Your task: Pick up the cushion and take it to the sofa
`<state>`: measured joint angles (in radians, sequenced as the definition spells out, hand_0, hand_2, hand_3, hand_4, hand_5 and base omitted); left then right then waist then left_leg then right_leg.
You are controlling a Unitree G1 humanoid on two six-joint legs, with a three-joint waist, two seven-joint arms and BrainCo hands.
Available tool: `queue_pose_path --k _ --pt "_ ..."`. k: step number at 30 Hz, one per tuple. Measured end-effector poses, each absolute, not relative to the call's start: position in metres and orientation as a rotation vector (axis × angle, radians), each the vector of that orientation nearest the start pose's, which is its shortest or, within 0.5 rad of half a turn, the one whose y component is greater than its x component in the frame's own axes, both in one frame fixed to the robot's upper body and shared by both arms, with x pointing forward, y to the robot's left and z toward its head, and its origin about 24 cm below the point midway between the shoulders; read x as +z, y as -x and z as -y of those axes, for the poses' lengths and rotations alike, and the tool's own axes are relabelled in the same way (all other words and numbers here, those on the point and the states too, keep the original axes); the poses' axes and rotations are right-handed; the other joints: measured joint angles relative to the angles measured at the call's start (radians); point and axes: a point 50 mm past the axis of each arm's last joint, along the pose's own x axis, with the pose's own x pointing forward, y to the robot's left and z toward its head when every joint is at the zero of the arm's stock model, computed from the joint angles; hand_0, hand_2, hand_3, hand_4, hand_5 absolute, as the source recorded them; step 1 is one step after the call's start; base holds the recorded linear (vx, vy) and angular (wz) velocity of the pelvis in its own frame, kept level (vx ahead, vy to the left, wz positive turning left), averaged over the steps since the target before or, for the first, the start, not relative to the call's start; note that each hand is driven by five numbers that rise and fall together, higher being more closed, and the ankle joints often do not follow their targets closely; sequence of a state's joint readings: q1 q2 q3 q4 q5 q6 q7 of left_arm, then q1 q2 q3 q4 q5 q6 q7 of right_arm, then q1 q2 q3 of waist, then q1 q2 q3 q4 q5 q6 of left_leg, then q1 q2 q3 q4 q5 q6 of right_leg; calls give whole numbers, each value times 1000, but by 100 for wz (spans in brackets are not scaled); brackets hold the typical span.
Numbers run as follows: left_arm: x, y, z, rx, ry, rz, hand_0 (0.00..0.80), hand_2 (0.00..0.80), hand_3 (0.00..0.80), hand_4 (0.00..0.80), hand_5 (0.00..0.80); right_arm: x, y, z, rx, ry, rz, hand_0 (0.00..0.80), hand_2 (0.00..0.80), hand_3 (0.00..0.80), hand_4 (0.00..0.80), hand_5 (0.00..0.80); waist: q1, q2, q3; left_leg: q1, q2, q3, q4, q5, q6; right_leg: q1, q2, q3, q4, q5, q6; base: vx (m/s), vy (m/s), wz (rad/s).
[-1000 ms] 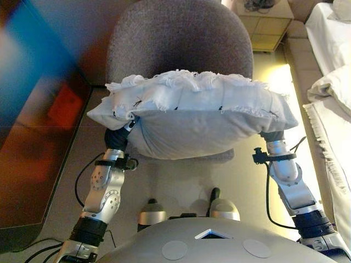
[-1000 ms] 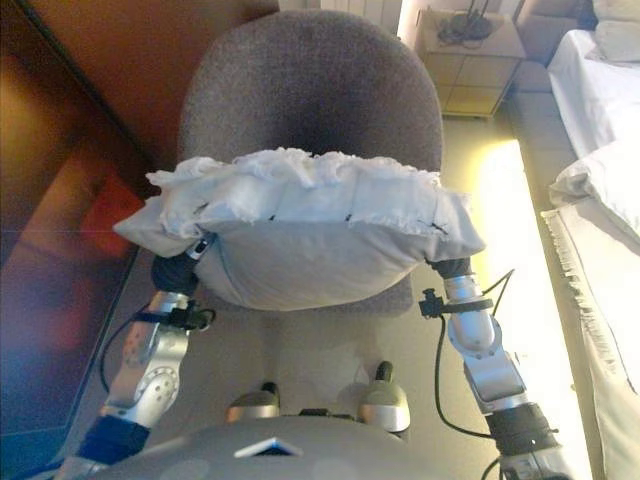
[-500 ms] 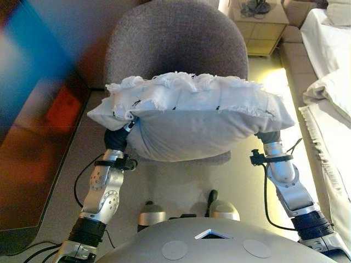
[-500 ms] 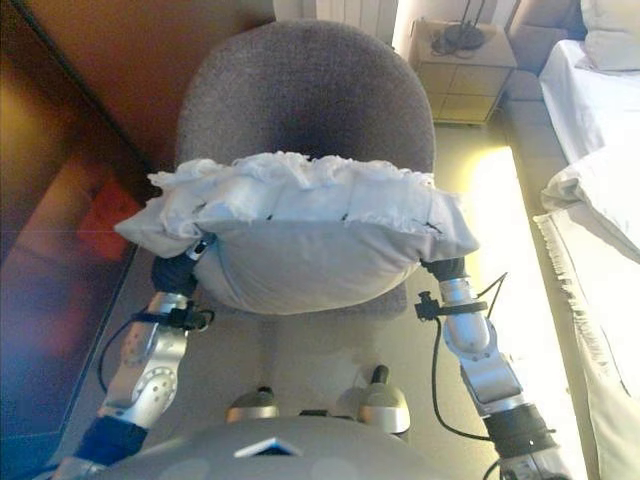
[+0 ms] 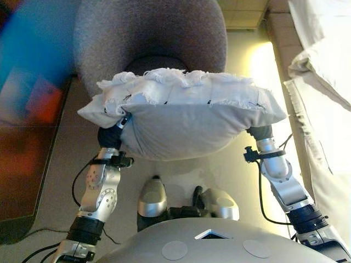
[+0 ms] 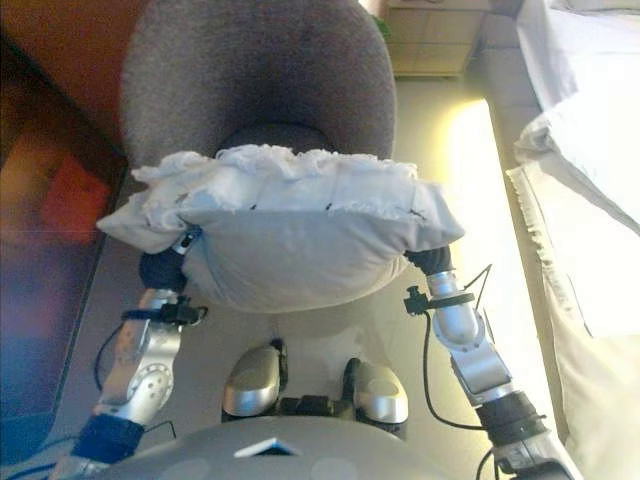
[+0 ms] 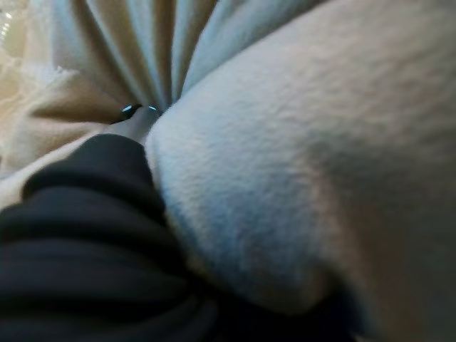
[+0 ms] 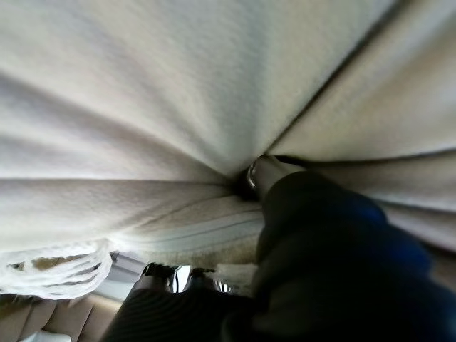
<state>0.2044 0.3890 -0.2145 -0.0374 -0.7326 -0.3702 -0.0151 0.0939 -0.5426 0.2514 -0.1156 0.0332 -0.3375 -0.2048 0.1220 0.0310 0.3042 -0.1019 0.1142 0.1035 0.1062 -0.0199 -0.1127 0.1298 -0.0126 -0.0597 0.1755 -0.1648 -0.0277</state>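
Observation:
A white cushion (image 5: 181, 118) with a frilled edge is held up off the floor between my two hands. My left hand (image 5: 109, 136) presses in under its left end and my right hand (image 5: 260, 132) under its right end; only their dark covers show. The cushion hangs in front of a grey upholstered chair (image 5: 148, 33) and covers the front of its seat. In the left wrist view the hand's dark cover (image 7: 78, 235) is buried in cushion cloth (image 7: 320, 142). The right wrist view shows the same: dark cover (image 8: 335, 263) against cloth (image 8: 178, 92).
A bed with white bedding (image 5: 329, 82) runs along the right side. A dark glossy cabinet front (image 5: 27, 109) stands at the left. A light wooden nightstand (image 6: 430, 40) is behind the chair at the upper right. Beige floor lies between chair and bed.
The whole picture has shifted: the chair and bed now sit higher and further left in the picture. The cushion stays held between both hands, now over the front of the chair seat.

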Motion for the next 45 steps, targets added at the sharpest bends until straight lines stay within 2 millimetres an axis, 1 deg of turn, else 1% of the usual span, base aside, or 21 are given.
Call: queue_pose_path --k 3,5,6,8,9,10,11,12,15,16,17,19,21,24,25,26,27,31,34,39,45 --pt "36 -205 -193 -51 392 110 800 800 800 800 800 77 -223 183 166 408 312 800 800 800 800 800 26 42 -5 -34 45 -30 -69 59 5 41 37 48 -17 -25 5 479 245 -32" --pt "36 -205 -193 -54 392 115 800 800 800 800 800 77 -224 184 168 412 312 800 800 800 800 800 35 42 -9 -57 75 -15 -49 63 11 48 28 76 9 -66 26 482 290 -49" --pt "37 -206 -192 -59 392 118 800 800 800 800 800 78 -224 185 163 410 313 800 800 800 800 800 32 42 -15 -66 80 4 -35 64 13 49 0 78 35 -96 44 446 241 -28" --pt "37 -208 -192 -69 385 117 800 800 800 800 800 76 -222 187 155 399 300 800 800 800 800 800 27 4 -19 -60 36 36 15 136 32 69 -71 83 48 -141 95 409 211 -30" --pt "38 -208 -193 -77 378 119 800 800 800 800 800 75 -219 188 155 388 290 800 800 800 800 800 30 -27 -29 -63 10 70 54 154 79 93 -118 73 55 -154 127 435 225 -38" --pt "40 -211 -196 -82 361 126 800 800 800 800 800 74 -217 184 154 365 288 800 800 800 800 800 34 -66 -35 -67 -15 100 86 113 99 83 -169 44 114 -162 137 433 221 -14" --pt "44 -214 -198 -91 344 138 800 800 800 800 800 75 -214 182 144 340 294 800 800 800 800 800 36 -86 -40 -74 -37 108 123 70 114 75 -194 13 221 -145 146 451 232 2" --pt "45 -215 -199 -95 335 142 800 800 800 800 800 76 -214 180 131 320 304 800 800 800 800 800 35 -97 -45 -67 -52 115 139 65 118 68 -218 -5 262 -122 160 359 187 26" --pt "58 -225 -202 -102 317 193 800 800 800 800 800 84 -218 175 101 290 345 800 800 800 800 800 28 -96 -46 -24 -73 108 74 57 147 -16 -224 -16 412 6 184 437 173 22" --pt "58 -225 -204 -95 313 196 800 800 800 800 800 83 -218 172 105 288 344 800 800 800 800 800 27 -90 -42 33 -78 95 25 68 147 -31 -220 -8 473 17 195 406 92 8" --pt "58 -225 -205 -96 310 193 800 800 800 800 800 81 -216 172 102 285 334 800 800 800 800 800 22 -82 -43 87 -81 67 -19 76 141 -28 -209 -8 467 -31 200 330 34 28" --pt "59 -225 -205 -103 309 195 800 800 800 800 800 82 -214 171 92 288 340 800 800 800 800 800 -20 -65 -60 125 -85 4 -83 86 146 -87 -179 -35 380 -68 180 309 -12 52" --pt "57 -225 -202 -115 314 188 800 800 800 800 800 81 -213 173 77 291 342 800 800 800 800 800 -68 -63 -64 122 -90 -50 -100 91 147 -170 -151 -32 256 -61 175 260 -35 73" --pt "47 -218 -195 -131 326 142 800 800 800 800 800 77 -211 177 53 304 323 800 800 800 800 800 -123 -82 -75 118 -97 -83 -114 99 142 -218 -148 -25 41 57 178 132 -33 81" --pt "45 -216 -194 -132 328 130 800 800 800 800 800 77 -212 178 47 308 325 800 800 800 800 800 -125 -87 -78 106 -100 -99 -120 104 120 -207 -149 -28 3 152 151 121 -39 55" --pt "39 -212 -191 -133 341 107 800 800 800 800 800 74 -213 182 37 318 311 800 800 800 800 800 -133 -74 -81 115 -95 -120 -128 116 98 -191 -131 -47 -28 180 115 151 -44 41" --pt "34 -208 -185 -144 353 82 800 800 800 800 800 70 -214 187 25 333 287 800 800 800 800 800 -129 -60 -87 122 -76 -134 -145 120 90 -175 -111 -60 -55 186 104 172 -39 32" --pt "24 -199 -178 -136 382 46 800 800 800 800 800 66 -214 194 42 377 254 800 800 800 800 800 -107 -33 -101 144 -32 -137 -159 111 52 -115 -62 -77 -149 211 83 62 -19 0" --pt "25 -199 -178 -127 381 48 800 800 800 800 800 66 -215 193 45 373 255 800 800 800 800 800 -106 -26 -111 127 -32 -135 -171 115 34 -118 -60 -78 -189 229 84 -24 -7 -2" --pt "25 -202 -180 -102 379 50 800 800 800 800 800 65 -217 187 47 353 261 800 800 800 800 800 -105 -36 -122 98 -56 -133 -193 129 38 -120 -77 -75 -264 271 97 -29 -4 1" --pt "25 -222 -183 -56 336 64 800 800 800 800 800 59 -238 178 56 370 243 800 800 800 800 800 -102 -33 -120 46 -69 -132 -193 135 45 -169 -87 -81 -264 280 97 -101 -8 3"
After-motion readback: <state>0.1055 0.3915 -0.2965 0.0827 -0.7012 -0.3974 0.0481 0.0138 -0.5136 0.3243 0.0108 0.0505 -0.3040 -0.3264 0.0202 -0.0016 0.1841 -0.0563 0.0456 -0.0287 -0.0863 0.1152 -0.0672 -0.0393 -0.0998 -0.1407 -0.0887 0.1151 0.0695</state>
